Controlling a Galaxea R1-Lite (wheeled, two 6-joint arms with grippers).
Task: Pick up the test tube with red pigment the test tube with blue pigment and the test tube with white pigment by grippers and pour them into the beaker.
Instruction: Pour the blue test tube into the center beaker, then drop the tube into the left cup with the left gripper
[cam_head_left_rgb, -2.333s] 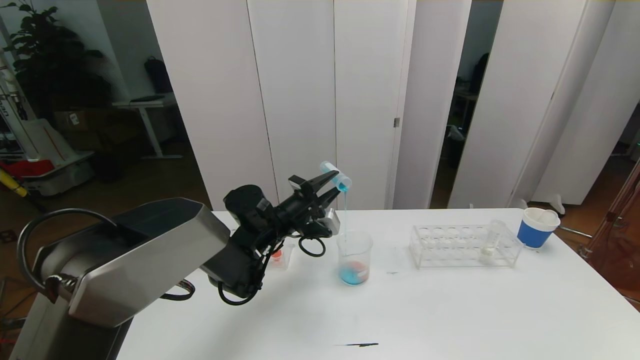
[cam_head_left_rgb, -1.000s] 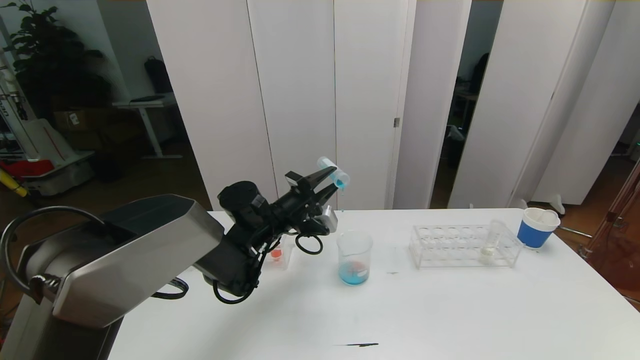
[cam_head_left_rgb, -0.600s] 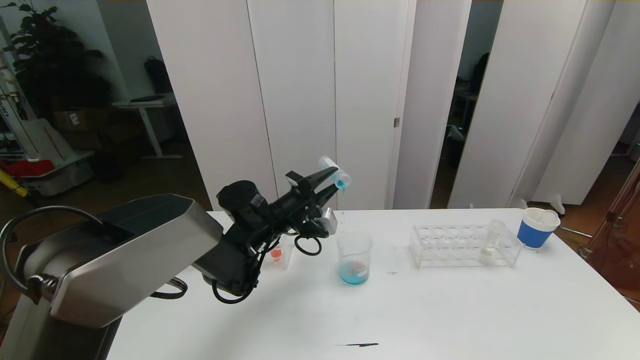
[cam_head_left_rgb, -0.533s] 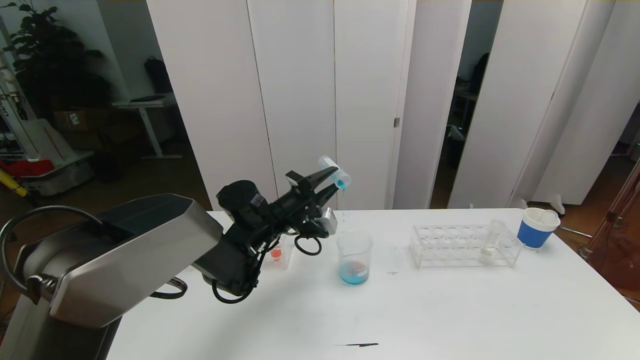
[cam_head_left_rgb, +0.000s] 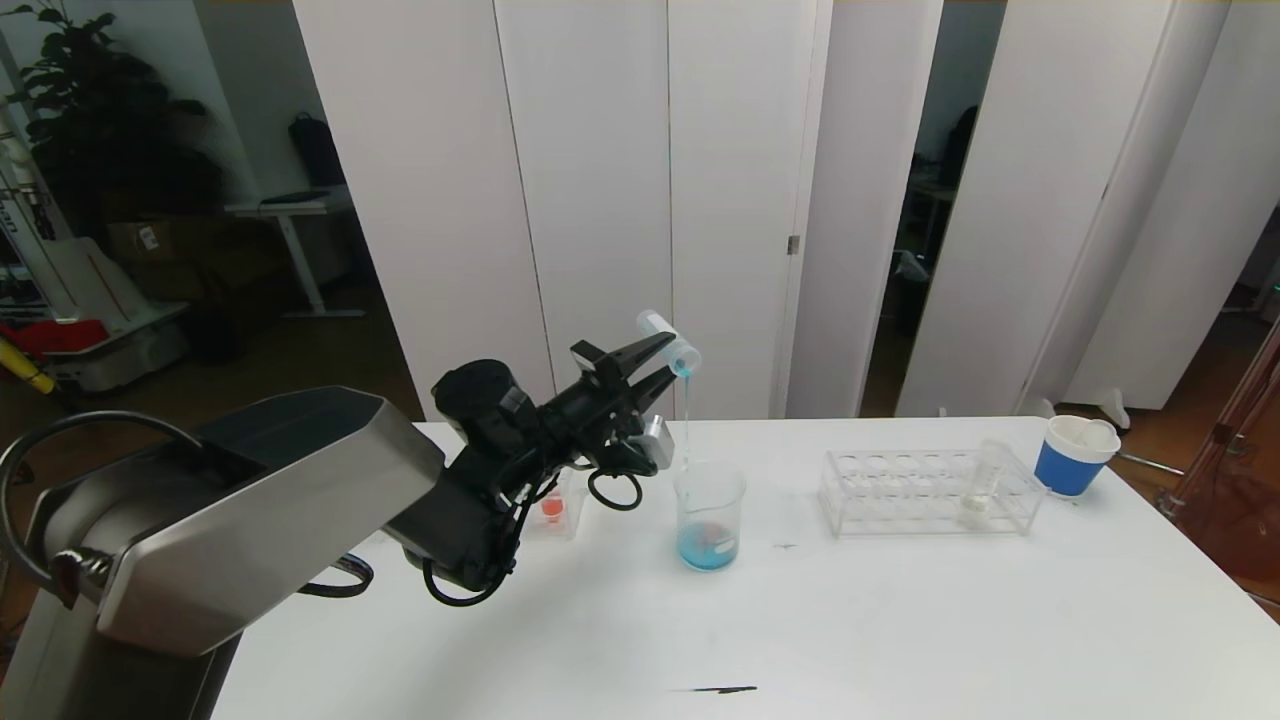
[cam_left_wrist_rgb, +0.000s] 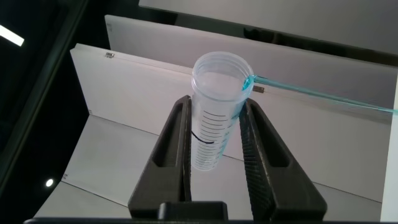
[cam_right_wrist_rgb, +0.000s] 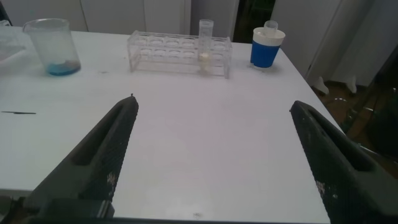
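Observation:
My left gripper (cam_head_left_rgb: 662, 362) is shut on the test tube with blue pigment (cam_head_left_rgb: 668, 341), tipped mouth-down above the beaker (cam_head_left_rgb: 709, 515). A thin blue stream runs from the tube's lip into the beaker, which holds blue liquid with a red patch. In the left wrist view the tube (cam_left_wrist_rgb: 214, 112) sits between the two fingers (cam_left_wrist_rgb: 176, 149), nearly emptied, blue running off its rim. The test tube with white pigment (cam_head_left_rgb: 982, 485) stands in the clear rack (cam_head_left_rgb: 925, 490); it also shows in the right wrist view (cam_right_wrist_rgb: 204, 45). My right gripper (cam_right_wrist_rgb: 211, 134) is open over the table, out of the head view.
A small clear holder with an orange-red tube (cam_head_left_rgb: 553, 510) stands behind my left arm. A white paper cup with a blue band (cam_head_left_rgb: 1075, 455) sits at the far right, beyond the rack. A black mark (cam_head_left_rgb: 712, 689) lies near the table's front edge.
The blue stream thinned to drops about a second ago and now runs again as a thin thread. The left gripper sits a little higher and has shifted slightly left. The beaker and rack have not moved.

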